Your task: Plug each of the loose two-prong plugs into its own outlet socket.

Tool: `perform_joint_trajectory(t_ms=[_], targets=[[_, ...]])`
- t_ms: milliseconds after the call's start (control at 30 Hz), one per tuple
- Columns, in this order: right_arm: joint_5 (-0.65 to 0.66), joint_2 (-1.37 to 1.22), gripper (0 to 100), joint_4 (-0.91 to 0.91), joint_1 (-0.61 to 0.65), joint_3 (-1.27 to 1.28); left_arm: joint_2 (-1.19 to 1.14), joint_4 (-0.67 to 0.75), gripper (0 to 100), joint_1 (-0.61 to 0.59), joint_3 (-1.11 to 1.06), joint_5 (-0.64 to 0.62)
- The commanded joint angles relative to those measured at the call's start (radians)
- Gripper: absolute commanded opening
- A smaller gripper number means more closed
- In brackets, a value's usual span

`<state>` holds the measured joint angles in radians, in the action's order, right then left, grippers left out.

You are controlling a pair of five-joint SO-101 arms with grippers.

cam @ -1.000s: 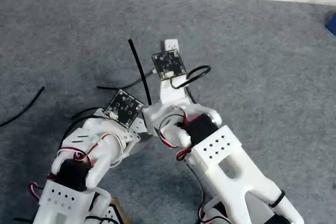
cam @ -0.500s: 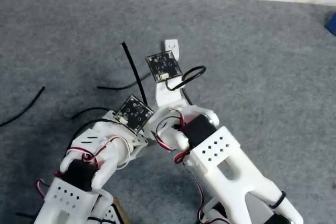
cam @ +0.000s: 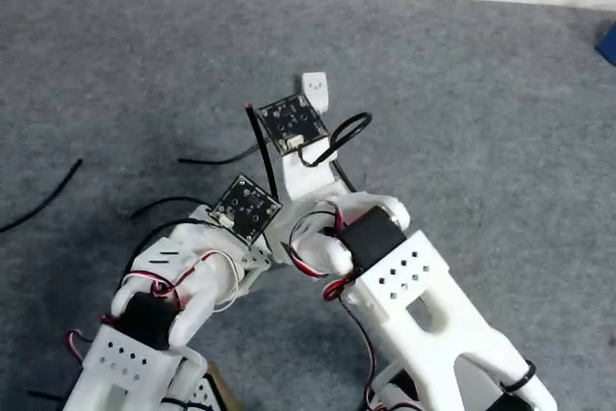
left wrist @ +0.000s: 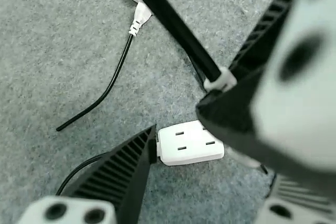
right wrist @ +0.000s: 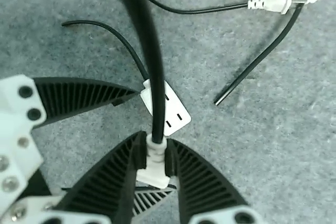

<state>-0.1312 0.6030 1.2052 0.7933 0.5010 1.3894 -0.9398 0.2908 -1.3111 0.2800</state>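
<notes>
We clamp the plug (right wrist: 152,170) upright in our right hand (right wrist: 155,141). The outlet socket (right wrist: 168,109) lies just beside it, toward our left hand (right wrist: 123,97), which is open and empty.

The surface (cam: 500,113) is a grey felt, and its far edge meets a pale strip. Around its middle a white outlet socket (left wrist: 189,144) lies flat, with two pairs of slots facing up. Closer to the far edge lies a second white socket (cam: 315,89), and a white plug (right wrist: 269,3) sits at its end. Thin black cables (cam: 38,197) lie loose on the left part, one showing a free end (left wrist: 59,127). A blue thing (cam: 608,43) lies toward the far right corner.
</notes>
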Motion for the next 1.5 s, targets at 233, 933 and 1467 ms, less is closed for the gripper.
perform_joint_trajectory(t_ms=[233, 933, 1467], targets=[[0.071, 0.028, 0.5, 0.067, -0.059, -0.042, 0.007, 0.034, 35, -0.071, 0.005, -0.003], [0.155, 0.027, 0.5, 0.139, -0.107, -0.045, 0.007, 0.035, 35, -0.096, 0.004, 0.023], [0.155, 0.028, 0.5, 0.139, 0.125, -0.038, 0.007, 0.115, 35, -0.176, -0.031, 0.023]])
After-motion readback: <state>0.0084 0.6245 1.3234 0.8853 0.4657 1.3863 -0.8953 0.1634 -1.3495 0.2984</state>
